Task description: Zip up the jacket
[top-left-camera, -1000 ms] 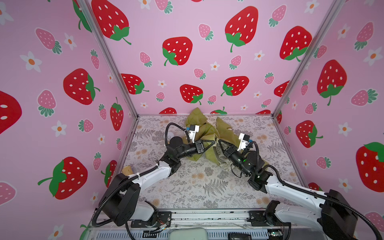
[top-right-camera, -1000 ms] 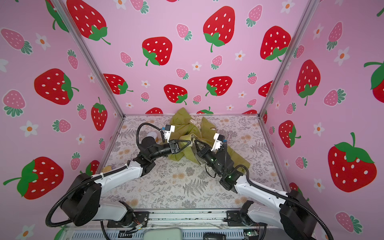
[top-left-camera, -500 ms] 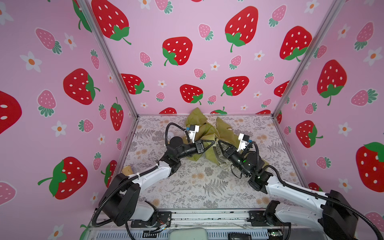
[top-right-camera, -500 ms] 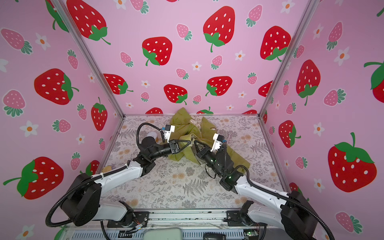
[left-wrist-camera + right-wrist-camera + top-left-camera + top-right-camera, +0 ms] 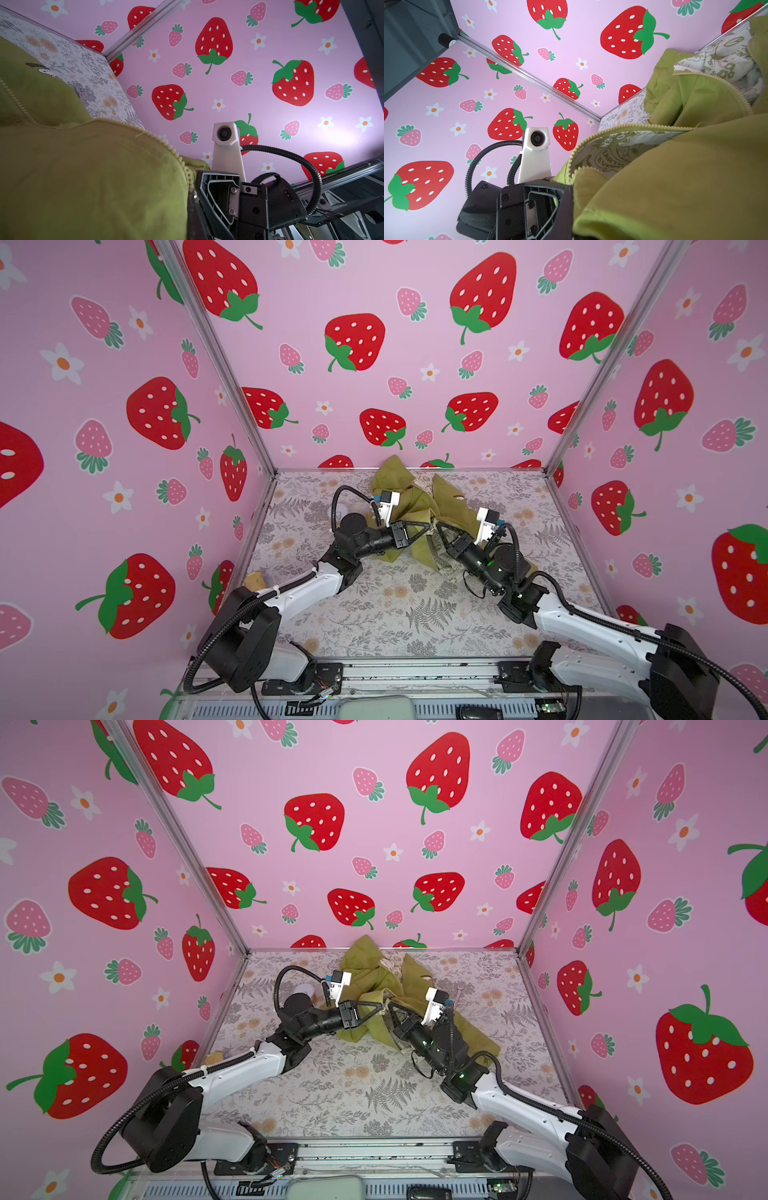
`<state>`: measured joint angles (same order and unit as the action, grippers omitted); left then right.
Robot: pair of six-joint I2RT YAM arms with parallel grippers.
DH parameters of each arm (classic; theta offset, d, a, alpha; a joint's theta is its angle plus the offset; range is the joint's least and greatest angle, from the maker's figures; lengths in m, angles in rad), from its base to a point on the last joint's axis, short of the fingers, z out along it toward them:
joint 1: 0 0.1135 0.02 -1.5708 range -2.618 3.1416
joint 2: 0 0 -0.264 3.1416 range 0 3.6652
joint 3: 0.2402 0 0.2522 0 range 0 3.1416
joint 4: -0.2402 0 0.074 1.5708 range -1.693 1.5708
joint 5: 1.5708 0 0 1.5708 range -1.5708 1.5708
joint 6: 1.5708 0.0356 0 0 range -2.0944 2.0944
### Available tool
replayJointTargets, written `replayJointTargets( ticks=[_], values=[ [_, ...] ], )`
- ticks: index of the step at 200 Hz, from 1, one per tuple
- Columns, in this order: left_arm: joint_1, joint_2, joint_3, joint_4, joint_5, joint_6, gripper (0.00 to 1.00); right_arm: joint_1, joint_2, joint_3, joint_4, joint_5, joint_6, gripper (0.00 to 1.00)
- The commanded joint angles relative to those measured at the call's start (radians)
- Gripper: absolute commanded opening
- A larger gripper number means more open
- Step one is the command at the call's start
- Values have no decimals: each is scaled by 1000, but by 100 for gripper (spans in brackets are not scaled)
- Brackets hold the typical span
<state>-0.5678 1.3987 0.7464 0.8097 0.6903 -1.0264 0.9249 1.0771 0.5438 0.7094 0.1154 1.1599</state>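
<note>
- The left gripper [image 5: 427,526] is pinched tight on a fold of the jacket [image 5: 451,499]. Its tips point toward the bench's right edge and hold the cloth up off the bench [image 5: 395,614].
- The right gripper [image 5: 439,527] faces it, tips almost touching, and is likewise clamped narrow on the jacket's cloth. Both top views show the two meeting at one raised peak of fabric.
- In the left wrist view the zipper teeth [image 5: 158,139] run along a loose edge down to where the tips meet.
- In the right wrist view another row of teeth borders the cream printed lining [image 5: 612,153], which lies exposed, so the front is open and unzipped.
- A small metal slider can be made out at the gripper tips.
- The jacket is bunched at the middle of the bench's far edge. Its upper part leans on the back wall [image 5: 395,364], and a tail spreads toward the right edge under the right arm.
- The step in hand looks like bringing the two lower zipper ends together so the pin can seat.
- To do it well, grip right beside the teeth rather than on slack cloth.
- Keep both ends level and parallel, and close the gap with small moves.
- The thin fabric will likely slip or twist, so hold light tension.
- Keep the lining clear of the teeth.
</note>
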Motion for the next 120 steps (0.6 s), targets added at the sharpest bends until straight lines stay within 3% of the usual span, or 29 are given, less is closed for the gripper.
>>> replayJointTargets(
  ticks=[1, 120],
  values=[
    [-3, -3, 31, 48, -2, 5, 0, 19, -23, -26, -10, -39, -10, 0],
    [-3, 7, 37, 47, 2, 3, 0, 20, -11, -42, -18, -64, -4, 0]
  ],
)
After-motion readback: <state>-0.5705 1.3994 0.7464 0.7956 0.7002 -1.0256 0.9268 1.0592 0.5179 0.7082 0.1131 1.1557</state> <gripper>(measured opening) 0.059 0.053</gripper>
